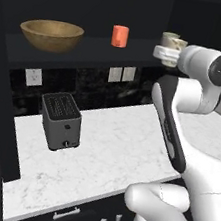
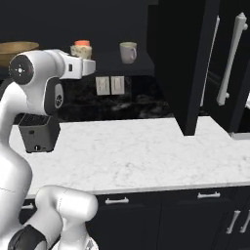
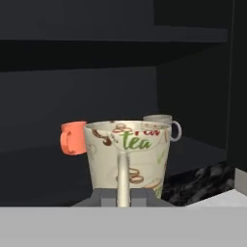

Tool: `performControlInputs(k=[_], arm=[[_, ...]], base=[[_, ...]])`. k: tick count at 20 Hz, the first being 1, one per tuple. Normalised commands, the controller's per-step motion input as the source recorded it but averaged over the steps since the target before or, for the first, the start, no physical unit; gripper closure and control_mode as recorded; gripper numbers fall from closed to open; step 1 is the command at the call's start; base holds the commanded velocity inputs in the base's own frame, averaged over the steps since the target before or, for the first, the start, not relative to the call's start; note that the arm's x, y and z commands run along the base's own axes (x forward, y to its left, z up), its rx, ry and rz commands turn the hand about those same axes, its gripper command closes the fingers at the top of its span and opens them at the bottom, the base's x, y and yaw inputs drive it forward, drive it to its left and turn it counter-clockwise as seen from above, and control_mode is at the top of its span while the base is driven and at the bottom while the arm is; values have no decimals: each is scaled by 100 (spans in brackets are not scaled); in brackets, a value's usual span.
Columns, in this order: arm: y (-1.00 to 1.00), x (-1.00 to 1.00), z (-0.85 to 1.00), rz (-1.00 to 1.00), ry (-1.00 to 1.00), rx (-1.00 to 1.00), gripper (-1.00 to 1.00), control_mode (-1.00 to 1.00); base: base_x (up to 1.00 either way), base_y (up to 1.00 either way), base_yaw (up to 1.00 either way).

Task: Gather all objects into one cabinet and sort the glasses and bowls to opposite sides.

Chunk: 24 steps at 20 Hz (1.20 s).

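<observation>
We read cream mug (image 3: 128, 157) dead ahead of gripper (image 3: 124, 195), handle facing us, tumbler (image 3: 72, 138) left behind; finger spread cannot be told.

The cream mottled mug (image 3: 128, 154) reads "tea" in green letters.

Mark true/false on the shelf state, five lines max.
1. The wooden bowl sits at the shelf's left end. True.
2. The orange tumbler lies tipped over. False: it stands upright.
3. The toaster is on the shelf. False: it stands on the white counter.
4. The tea mug is right in front of the claw, handle toward the camera. True.
5. The grey-white mug stands right of the tea mug. True.
</observation>
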Motion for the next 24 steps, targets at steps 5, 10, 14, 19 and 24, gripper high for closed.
performControlInputs(k=[5,10,14,19,24], arm=[[0,65,-23,0,0,0,100,-100],[0,61,-10,0,0,0,100,-100],[0,61,-12,0,0,0,100,-100],[0,52,-14,0,0,0,100,-100],[0,57,-9,0,0,0,100,-100]], base=[[0,0,0],[0,0,0],[0,0,0],[0,0,0],[0,0,0]])
